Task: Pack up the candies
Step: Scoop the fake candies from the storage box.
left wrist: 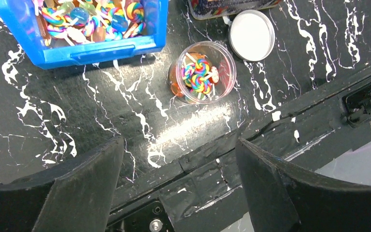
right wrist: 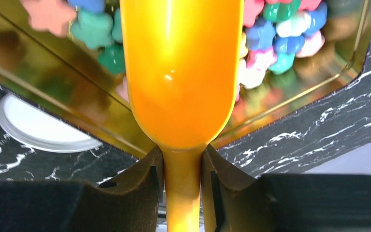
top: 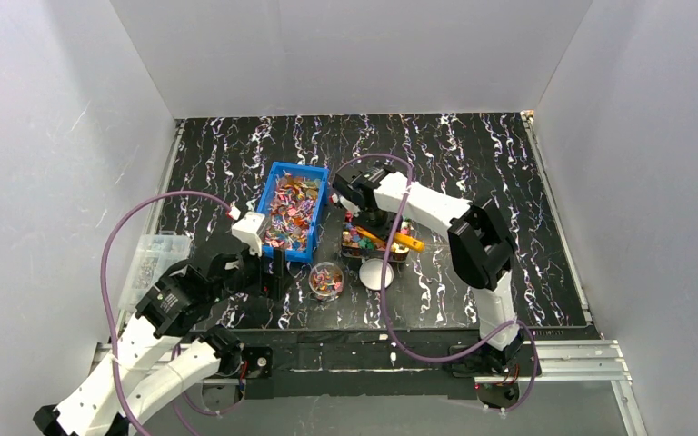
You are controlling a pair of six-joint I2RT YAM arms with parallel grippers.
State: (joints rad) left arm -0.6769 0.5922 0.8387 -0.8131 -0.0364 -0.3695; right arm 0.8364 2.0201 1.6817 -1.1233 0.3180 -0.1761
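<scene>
The left tool (left wrist: 178,145) hangs wide open, empty; the right tool (right wrist: 182,157), arm outstretched, clamps an orange scoop (right wrist: 181,72).

Multicoloured candies (left wrist: 197,77) in jar (left wrist: 175,84), blue bin (left wrist: 116,50), tin (right wrist: 53,82)

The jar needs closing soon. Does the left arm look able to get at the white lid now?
Probably yes. The left gripper is open and empty; the white lid lies uncovered beside the clear jar, and the right gripper holds the orange scoop over the tin, clear of it.

Blue bin (left wrist: 101,50) cut off at top edge; orange scoop (right wrist: 181,72) hides middle of tin (right wrist: 53,92); candies (right wrist: 270,43) blurred
</scene>
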